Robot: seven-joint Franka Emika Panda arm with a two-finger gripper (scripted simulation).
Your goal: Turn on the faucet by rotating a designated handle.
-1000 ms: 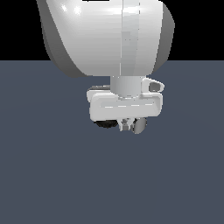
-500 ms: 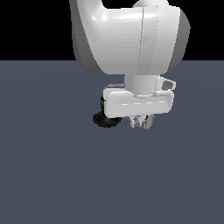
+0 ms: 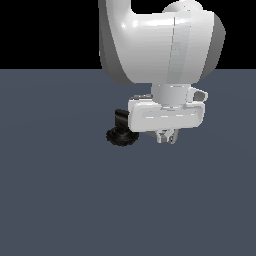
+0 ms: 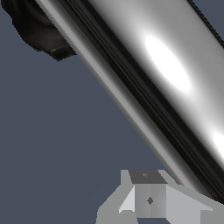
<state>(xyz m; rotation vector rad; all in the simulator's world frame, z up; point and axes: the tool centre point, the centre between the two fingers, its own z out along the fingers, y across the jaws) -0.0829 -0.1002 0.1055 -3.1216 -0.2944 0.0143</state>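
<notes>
One faucet (image 3: 121, 131) sits on the worktop (image 3: 60, 190), just left of the pincer (image 3: 166, 137) in the exterior view. Its handle (image 4: 144, 74) fills the wrist view, right against one finger (image 4: 148, 197). Pincer width: cannot tell. A glancing push could slide off the smooth bar.

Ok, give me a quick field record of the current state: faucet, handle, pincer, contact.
faucet: small fixture with black round ridged base and dark elbow, partly hidden behind the white robot arm
handle: grey metallic cylindrical bar, fills the wrist view, running diagonally
pincer: low, beside the base on the exterior view's right; open or shut cannot be told
contact: one grey fingertip shows close to the bar; touching not confirmed
surface: plain dark blue-grey floor
</notes>
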